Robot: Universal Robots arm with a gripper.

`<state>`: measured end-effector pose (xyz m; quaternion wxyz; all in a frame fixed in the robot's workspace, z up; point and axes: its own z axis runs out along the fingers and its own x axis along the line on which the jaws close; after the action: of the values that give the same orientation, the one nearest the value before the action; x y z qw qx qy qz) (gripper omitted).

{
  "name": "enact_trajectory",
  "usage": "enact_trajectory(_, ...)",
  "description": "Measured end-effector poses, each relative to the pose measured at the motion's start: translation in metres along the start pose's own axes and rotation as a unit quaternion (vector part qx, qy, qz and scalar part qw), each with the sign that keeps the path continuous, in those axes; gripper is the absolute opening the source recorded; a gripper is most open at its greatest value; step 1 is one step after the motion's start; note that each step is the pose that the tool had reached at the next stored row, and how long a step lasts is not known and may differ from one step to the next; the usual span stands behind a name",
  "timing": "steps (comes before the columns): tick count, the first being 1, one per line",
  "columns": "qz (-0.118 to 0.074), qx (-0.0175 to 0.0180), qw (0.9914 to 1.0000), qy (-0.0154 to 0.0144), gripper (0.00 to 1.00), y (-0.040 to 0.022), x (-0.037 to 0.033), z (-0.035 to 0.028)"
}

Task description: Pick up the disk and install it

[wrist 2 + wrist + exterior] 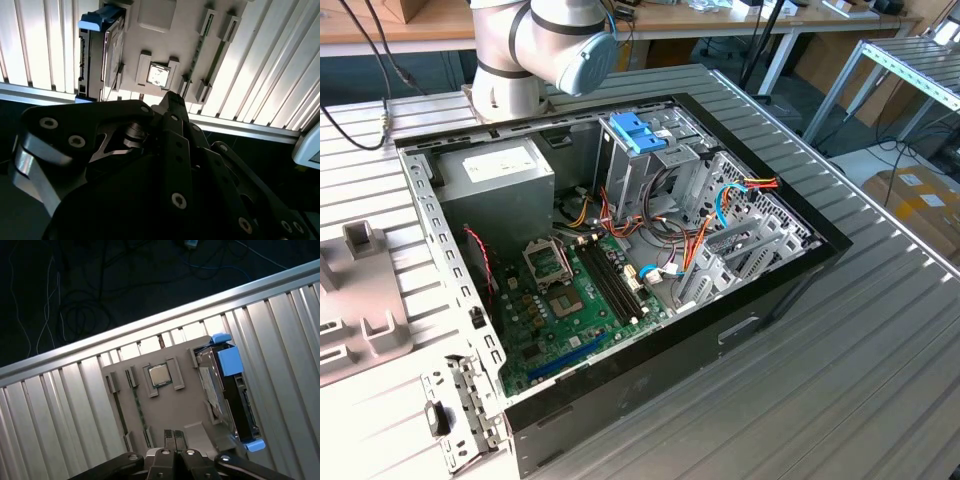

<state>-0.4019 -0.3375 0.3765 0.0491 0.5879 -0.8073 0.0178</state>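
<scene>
The disk [232,400] stands on edge in the grey tray [172,410] on the counter [50,415]; the jaws are together, empty, near the tray. Prob. stiff, a bit heavy & breakable, so grip its flat sides, not the blue tab [230,361].

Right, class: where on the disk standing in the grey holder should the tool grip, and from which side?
Probably grip the disk by its two broad flat faces, midway along, coming down from above. It stands on edge in the grey holder with its thin upper edge exposed, so the narrow width should fit the tool.
</scene>
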Motion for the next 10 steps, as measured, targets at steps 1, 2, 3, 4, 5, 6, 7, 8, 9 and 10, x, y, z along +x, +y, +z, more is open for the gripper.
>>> enact_trajectory(1, -0.002, 0.0002, 1.0, 0.0001, 0.11, 0.0, 0.0, 0.0)
enact_trajectory(2, -0.005, 0.0005, 0.99999, 0.0002, 0.11, 0.0, 0.0, 0.0)
enact_trajectory(3, -0.006, 0.0006, 0.99998, 0.0002, 0.11, 0.0, 0.0, 0.0)
enact_trajectory(4, -0.008, 0.0008, 0.99997, 0.0002, 0.11, 0.0, 0.0, 0.0)
enact_trajectory(5, -0.014, 0.0014, 0.99991, 0.0003, 0.11, 0.0, 0.0, 0.0)
enact_trajectory(6, -0.017, 0.0017, 0.99985, 0.0004, 0.11, 0.0, 0.0, 0.0)
enact_trajectory(7, -0.021, 0.0021, 0.99977, 0.0005, 0.11, 0.0, 0.0, 0.0)
enact_trajectory(8, -0.025, 0.0025, 0.99967, 0.0005, 0.11, 0.0, 0.0, 0.0)
enact_trajectory(9, -0.034, 0.0034, 0.99941, 0.0008, 0.11, 0.0, 0.0, 0.0)
enact_trajectory(10, -0.039, 0.0038, 0.99925, 0.0009, 0.11, 0.0, 0.0, 0.0)
